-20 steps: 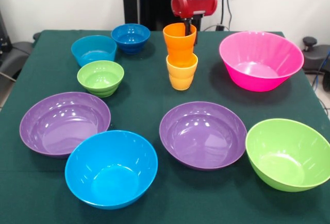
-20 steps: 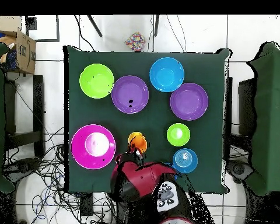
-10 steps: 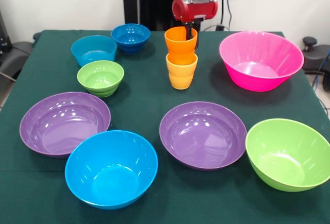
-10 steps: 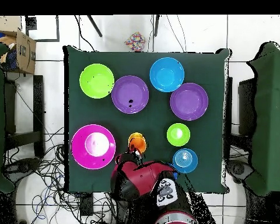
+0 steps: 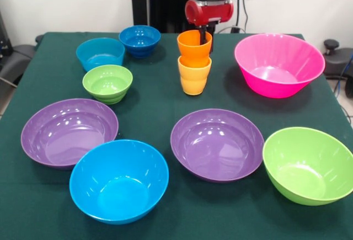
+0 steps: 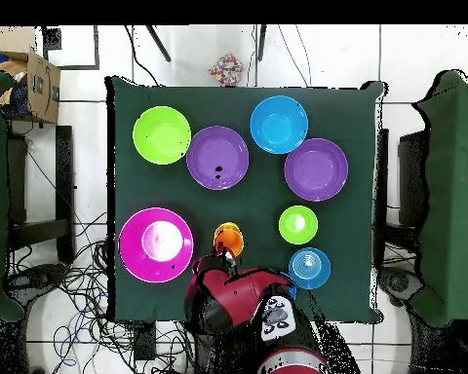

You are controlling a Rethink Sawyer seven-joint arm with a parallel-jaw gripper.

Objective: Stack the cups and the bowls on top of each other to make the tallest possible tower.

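1. Two cups make the tower so far: the orange cup (image 5: 194, 47) sits nested in the yellow cup (image 5: 194, 76), and the gripper (image 5: 204, 33) reaches its rim from behind.
2. Much of the gripper is hidden; one dark finger shows inside the orange cup and one behind it, but I cannot tell how wide the claw stands or whether it truly grips.
3. From overhead the red arm (image 6: 228, 297) covers the gripper and part of the dark blue bowl (image 5: 139, 40).
4. In the front view, the pink bowl (image 5: 279, 64) lies just right of the gripper; the light blue bowl (image 5: 100, 53) and small green bowl (image 5: 107, 83) lie well to its left.
5. Nearer me than the gripper sit two purple bowls (image 5: 69, 131) (image 5: 217, 143), the big blue bowl (image 5: 119, 180) and the big green bowl (image 5: 308, 164), its edge cut off.
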